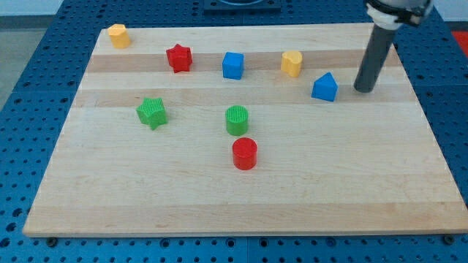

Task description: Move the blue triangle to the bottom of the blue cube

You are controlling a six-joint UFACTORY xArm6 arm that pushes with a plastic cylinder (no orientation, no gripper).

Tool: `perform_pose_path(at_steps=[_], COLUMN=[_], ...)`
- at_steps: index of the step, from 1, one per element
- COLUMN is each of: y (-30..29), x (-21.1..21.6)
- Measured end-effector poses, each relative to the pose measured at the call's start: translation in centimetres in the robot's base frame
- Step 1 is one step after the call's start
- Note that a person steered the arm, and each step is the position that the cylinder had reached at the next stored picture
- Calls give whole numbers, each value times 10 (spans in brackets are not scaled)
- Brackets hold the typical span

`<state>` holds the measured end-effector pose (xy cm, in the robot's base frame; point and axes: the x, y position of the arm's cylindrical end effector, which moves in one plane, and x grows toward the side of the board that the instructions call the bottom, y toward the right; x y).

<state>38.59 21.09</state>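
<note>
The blue triangle [325, 87] lies on the wooden board [241, 197] at the view's upper right. The blue cube [232, 65] sits to its left, near the view's top centre. My tip [363, 89] rests on the board just to the right of the blue triangle, with a small gap between them. The dark rod rises from the tip toward the view's top right corner.
A yellow heart-shaped block [292, 63] lies between the cube and the triangle. A red star [178, 58] is left of the cube. A yellow block [118, 35] is at top left. A green star [152, 112], a green cylinder [237, 120] and a red cylinder [244, 153] lie lower.
</note>
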Motion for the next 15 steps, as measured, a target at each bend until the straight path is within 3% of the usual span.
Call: perform_pose_path(at_steps=[1, 4, 6, 8, 10, 15], y=[-1, -29, -30, -36, -45, -155], x=[23, 25, 5, 14, -12, -10])
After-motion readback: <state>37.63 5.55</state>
